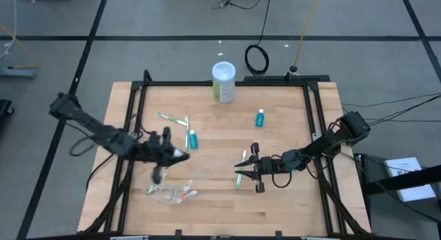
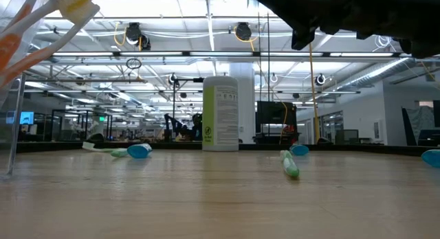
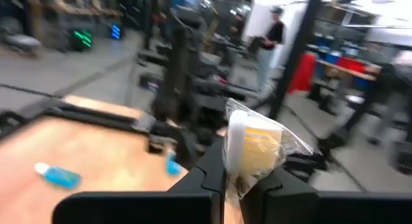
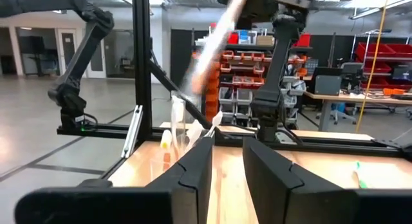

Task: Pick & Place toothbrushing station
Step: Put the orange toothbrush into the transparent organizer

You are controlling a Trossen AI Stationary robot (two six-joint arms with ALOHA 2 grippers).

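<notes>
My left gripper point(image 1: 176, 156) hovers at the table's left, above and just far of the clear cup point(image 1: 167, 194). It is shut on an orange-and-white toothbrush whose wrapped head point(image 3: 254, 143) sticks out past its fingers. The cup point(image 4: 177, 124) stands near the front-left corner with toothbrushes leaning in it. My right gripper point(image 1: 242, 168) stands open at centre right with nothing between its fingers point(image 4: 193, 166). A green toothbrush point(image 1: 238, 181) lies flat on the table just in front of it. Three teal tubes point(image 1: 193, 139) point(image 1: 260, 118) lie on the wood. My left gripper pinches the toothbrush between its two fingers just behind the head point(image 3: 239, 174), which is still in clear wrapping. The fingers lie about level and across the brush. The brush is lifted clear of the table, and its shaft point(image 4: 212, 37) slants down from the gripper.
A white-and-green canister point(image 1: 224, 81) stands at the far edge. Two more toothbrushes point(image 1: 172, 119) lie at the far left beside a tube. A black frame point(image 1: 313, 130) borders the table. Bare wood point(image 1: 220, 212) lies along the near edge, in the middle.
</notes>
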